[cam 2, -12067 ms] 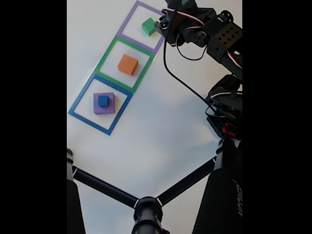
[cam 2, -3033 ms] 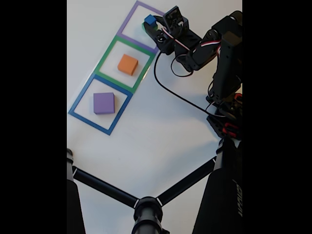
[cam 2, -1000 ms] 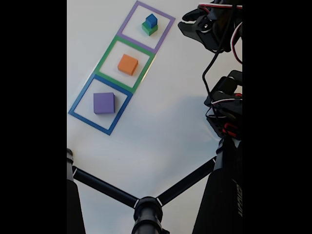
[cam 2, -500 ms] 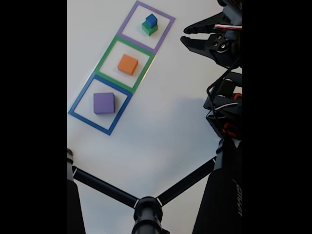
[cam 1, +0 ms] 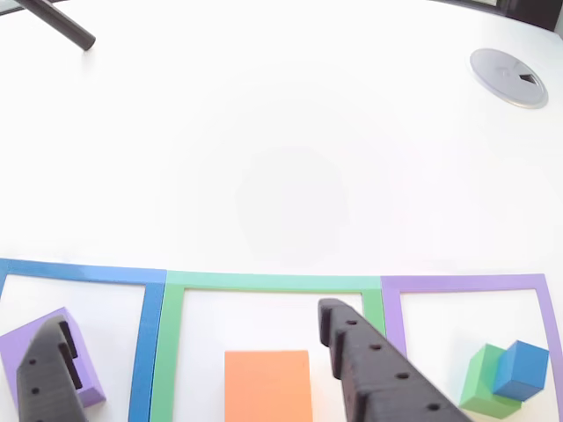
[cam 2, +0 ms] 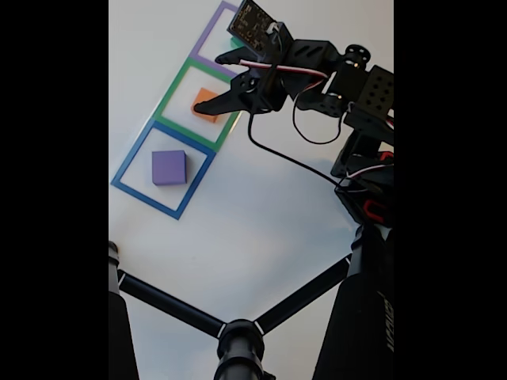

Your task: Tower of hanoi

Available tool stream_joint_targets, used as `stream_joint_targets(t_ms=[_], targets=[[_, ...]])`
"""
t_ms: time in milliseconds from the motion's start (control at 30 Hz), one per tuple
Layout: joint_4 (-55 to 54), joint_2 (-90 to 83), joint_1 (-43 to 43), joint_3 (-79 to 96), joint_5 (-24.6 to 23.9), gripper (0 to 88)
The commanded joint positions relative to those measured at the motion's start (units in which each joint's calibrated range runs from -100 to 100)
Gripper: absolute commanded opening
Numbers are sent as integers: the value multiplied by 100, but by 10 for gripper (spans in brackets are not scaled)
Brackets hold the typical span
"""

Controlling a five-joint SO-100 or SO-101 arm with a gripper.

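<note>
Orange block [cam 1: 267,385], lying flat on the table [cam 1: 281,158] inside the green frame [cam 1: 273,282], is seen directly between and below the spread, empty tool [cam 1: 189,360].

white lettering on black tripod leg [cam 2: 360,317] at bottom right of fixed view, sideways and too blurred to read, no other text, labels, brands or numbers legible in either view
</note>
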Motion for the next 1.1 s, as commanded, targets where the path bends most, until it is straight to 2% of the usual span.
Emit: stream_joint_targets(t_ms=[0, 200, 567, 867, 1067], targets=[[-2447, 387, -23, 888, 36, 359], [-4496, 1412, -13, 1816, 36, 365], [-7224, 4206, 313, 2007, 36, 381], [-8471, 5861, 380, 1716, 36, 387], [-8852, 6660, 486, 1288, 36, 387]])
